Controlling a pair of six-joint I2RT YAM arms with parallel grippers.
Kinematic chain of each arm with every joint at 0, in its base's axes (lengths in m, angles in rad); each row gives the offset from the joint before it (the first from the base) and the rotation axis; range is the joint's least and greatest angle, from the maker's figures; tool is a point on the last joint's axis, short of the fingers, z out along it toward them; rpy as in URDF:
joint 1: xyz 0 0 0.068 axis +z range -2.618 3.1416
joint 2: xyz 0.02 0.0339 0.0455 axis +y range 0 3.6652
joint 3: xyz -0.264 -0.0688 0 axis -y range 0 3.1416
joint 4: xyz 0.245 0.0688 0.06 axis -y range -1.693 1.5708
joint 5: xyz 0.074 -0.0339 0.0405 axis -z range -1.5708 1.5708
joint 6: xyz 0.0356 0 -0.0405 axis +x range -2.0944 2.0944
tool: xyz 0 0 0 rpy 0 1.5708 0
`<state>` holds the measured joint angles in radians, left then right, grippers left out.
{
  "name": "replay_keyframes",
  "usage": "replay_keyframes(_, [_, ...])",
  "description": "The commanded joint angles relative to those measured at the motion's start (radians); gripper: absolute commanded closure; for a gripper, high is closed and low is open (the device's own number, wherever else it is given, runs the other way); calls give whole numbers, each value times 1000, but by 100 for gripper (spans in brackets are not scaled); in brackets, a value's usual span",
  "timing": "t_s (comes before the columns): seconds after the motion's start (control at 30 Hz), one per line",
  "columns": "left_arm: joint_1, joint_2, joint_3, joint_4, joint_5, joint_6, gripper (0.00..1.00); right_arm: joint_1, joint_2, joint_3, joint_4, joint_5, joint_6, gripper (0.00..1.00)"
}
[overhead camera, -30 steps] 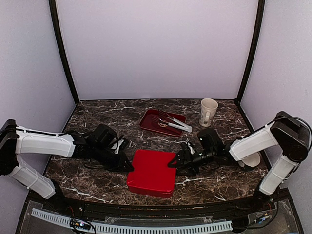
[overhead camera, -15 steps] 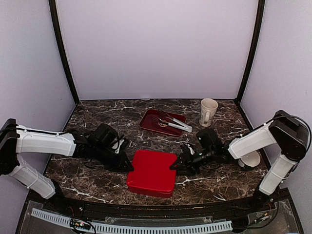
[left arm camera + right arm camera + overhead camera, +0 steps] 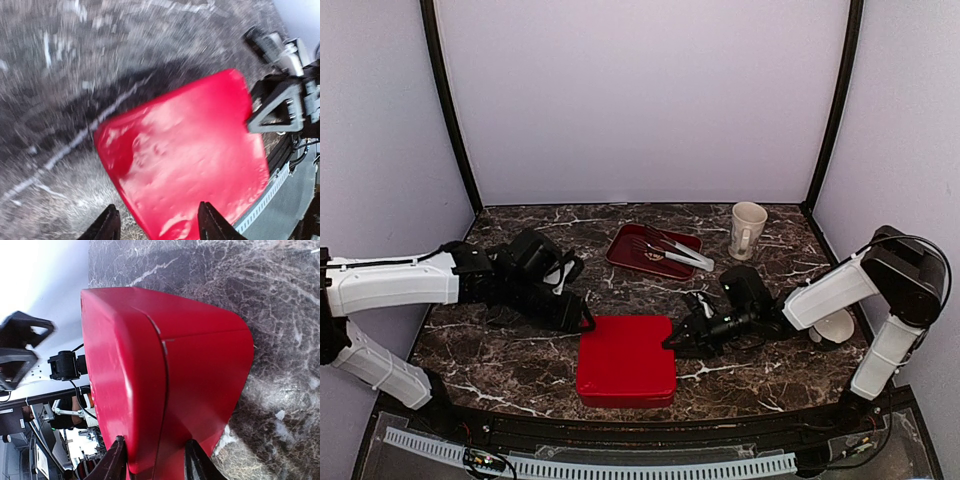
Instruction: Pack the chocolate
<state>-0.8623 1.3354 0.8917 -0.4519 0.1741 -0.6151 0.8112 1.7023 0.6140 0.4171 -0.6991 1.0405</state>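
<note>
A closed red box (image 3: 626, 362) lies flat on the marble table near the front edge. The chocolate is out of view. My right gripper (image 3: 672, 340) is at the box's right edge. In the right wrist view the right gripper (image 3: 155, 441) is shut on the red box (image 3: 165, 365), one finger on the lid and one on the base. My left gripper (image 3: 582, 322) is just off the box's far left corner. In the blurred left wrist view the left gripper (image 3: 157, 207) stands open over the red box (image 3: 185, 150), its fingers apart and holding nothing.
A dark red tray (image 3: 620, 250) with metal tongs (image 3: 680, 256) sits behind the box. A cream mug (image 3: 748, 230) stands at the back right. A white round object (image 3: 836, 326) shows partly behind the right arm. The front rail runs close below the box.
My left gripper has opened and drawn back up and left from the box. The right gripper has closed on the box's right edge. The box has shifted slightly left and squared up.
</note>
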Motion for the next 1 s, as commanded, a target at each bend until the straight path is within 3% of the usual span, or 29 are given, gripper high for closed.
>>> replay_keyframes(0.0, [-28, -44, 115, -142, -76, 158, 48, 20, 68, -10, -144, 103, -50, 64])
replay_keyframes(0.17, [-177, 29, 218, -101, -31, 301, 74, 21, 74, -9, -151, 103, -54, 65])
replay_keyframes(0.3, [-314, 136, 328, -105, -66, 359, 82, 21, 78, -9, -153, 105, -54, 66])
replay_keyframes(0.53, [-417, 317, 386, -80, -66, 404, 87, 21, 82, -19, -149, 109, -50, 66])
replay_keyframes(0.7, [-441, 472, 310, -47, -42, 366, 90, 21, 88, -23, -143, 114, -46, 67])
replay_keyframes(0.97, [-436, 389, 274, -100, -91, 338, 90, 22, 93, -32, -140, 116, -46, 68])
